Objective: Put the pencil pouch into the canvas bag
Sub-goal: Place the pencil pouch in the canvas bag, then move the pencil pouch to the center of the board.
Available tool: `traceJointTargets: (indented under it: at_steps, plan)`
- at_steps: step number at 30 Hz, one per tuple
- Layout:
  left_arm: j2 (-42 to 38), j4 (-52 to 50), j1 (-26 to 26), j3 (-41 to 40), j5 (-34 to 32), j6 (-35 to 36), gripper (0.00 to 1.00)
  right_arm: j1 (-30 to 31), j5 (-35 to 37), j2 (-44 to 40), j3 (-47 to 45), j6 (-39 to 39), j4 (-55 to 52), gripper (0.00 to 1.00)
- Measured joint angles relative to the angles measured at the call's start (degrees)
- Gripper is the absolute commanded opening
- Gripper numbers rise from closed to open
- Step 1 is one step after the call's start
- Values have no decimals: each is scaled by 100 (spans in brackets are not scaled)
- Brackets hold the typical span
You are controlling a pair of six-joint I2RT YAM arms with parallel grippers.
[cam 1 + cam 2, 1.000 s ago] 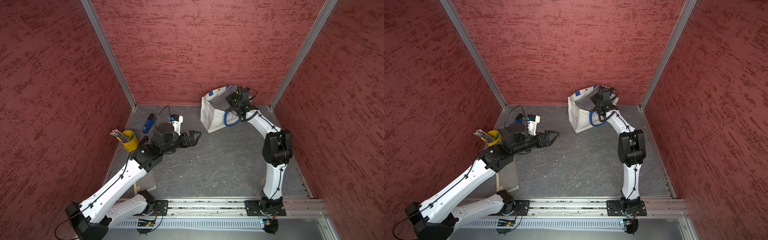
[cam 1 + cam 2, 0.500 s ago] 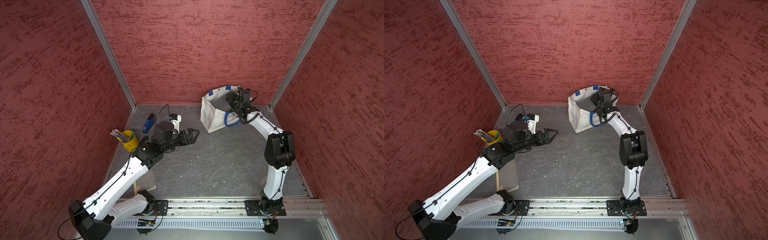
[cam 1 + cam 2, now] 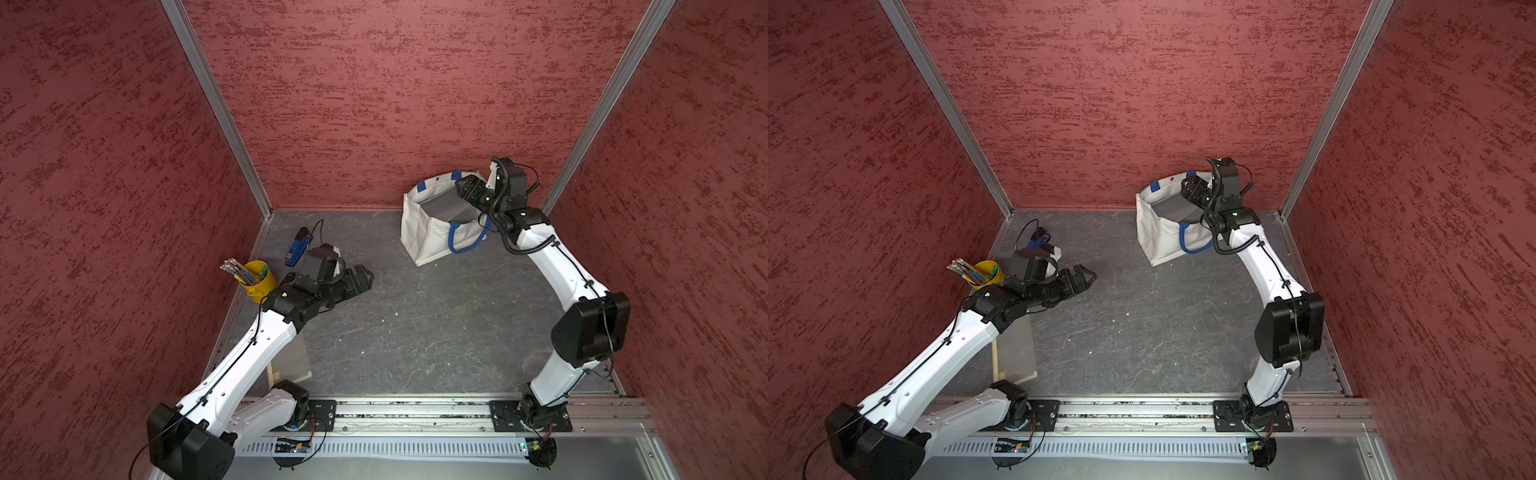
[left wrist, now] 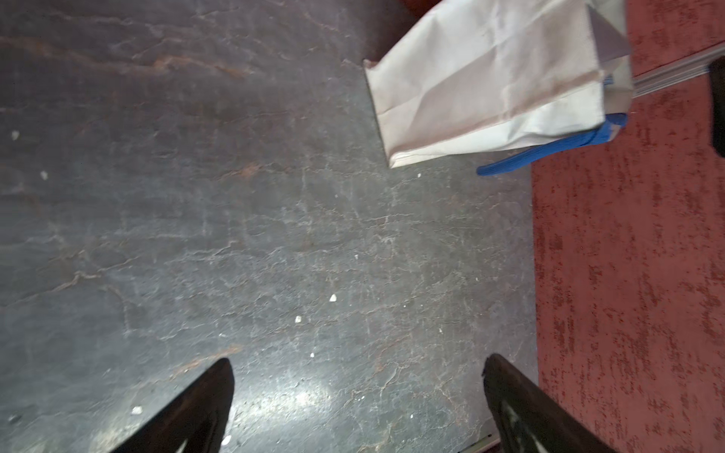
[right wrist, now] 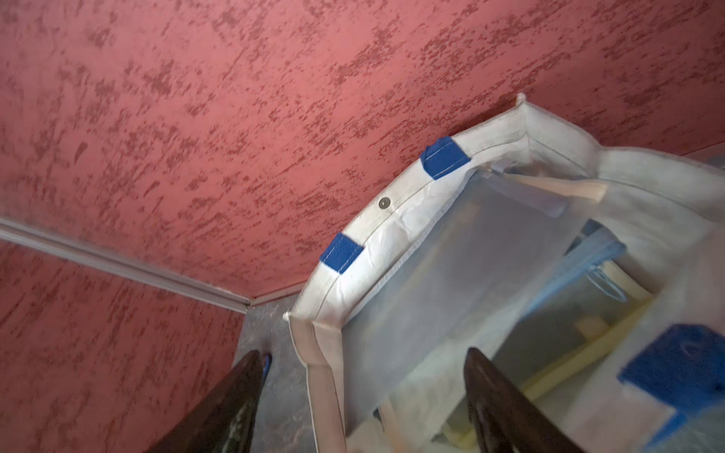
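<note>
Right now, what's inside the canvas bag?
A greyish translucent pencil pouch leans inside the canvas bag, with the open right gripper at its mouth. The pouch covers the bag's bottom.

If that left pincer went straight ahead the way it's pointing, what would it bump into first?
Probably the bare grey floor: the left pincer aims at it, short of the canvas bag. Depth is hard to judge.
</note>
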Motion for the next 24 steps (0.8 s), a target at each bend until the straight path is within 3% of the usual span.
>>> traceJointTargets:
  at_steps: [7,15,19,21,24]
  plan:
    - [-151,-428,330,-841,-223,-282,99,96,-1165,-824,-901,-876,-487,79]
    - [-640,-636,339,-2055,-787,-1443,99,310,-2435,-1370,-1845,-1840,-1117,81]
    - [-855,-632,448,-2522,-973,-2026,99,507,-2699,-1639,-2260,-2116,-1255,88]
    - [-881,-632,557,-2691,-1078,-2221,99,697,-2769,-1803,-2544,-2168,-1263,96]
    - [-890,-621,894,-2870,-1163,-2354,99,1027,-2865,-1982,-2863,-2190,-1263,98]
